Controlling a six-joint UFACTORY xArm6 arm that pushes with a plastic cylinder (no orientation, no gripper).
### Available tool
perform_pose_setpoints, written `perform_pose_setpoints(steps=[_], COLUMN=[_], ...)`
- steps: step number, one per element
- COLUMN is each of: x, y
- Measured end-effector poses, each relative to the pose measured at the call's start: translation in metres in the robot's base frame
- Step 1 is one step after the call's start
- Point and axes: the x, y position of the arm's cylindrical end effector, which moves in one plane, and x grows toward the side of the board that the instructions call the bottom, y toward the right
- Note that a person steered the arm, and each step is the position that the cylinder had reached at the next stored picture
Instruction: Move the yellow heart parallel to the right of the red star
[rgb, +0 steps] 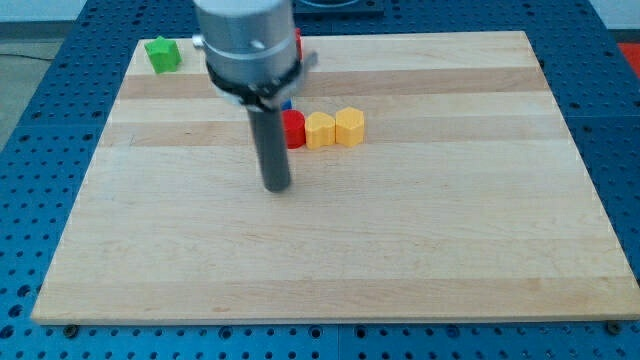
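Observation:
My tip (277, 187) rests on the wooden board (330, 250), below and a little left of a row of blocks. The row runs left to right: a red cylinder (293, 128), partly hidden by the rod, then a yellow block (320, 130), then a second yellow block (350, 126). The three touch side by side. The yellow block next to the red one is the heart. A bit of blue block (286, 104) peeks out behind the rod. Another red block (298, 44) shows at the top edge behind the arm.
A green block (162, 54) sits at the board's top left corner. The arm's grey body (246, 45) covers the top middle of the board. Blue perforated table surrounds the board.

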Motion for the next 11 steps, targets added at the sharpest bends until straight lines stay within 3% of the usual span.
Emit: perform_pose_setpoints(steps=[1, 2, 3, 4, 5, 6, 8, 10, 11], x=[-0.05, -0.112, -0.115, -0.063, -0.083, -0.122, -0.213, -0.289, -0.286], y=[0.046, 0.046, 0.052, 0.054, 0.004, 0.006, 0.065, 0.044, 0.0])
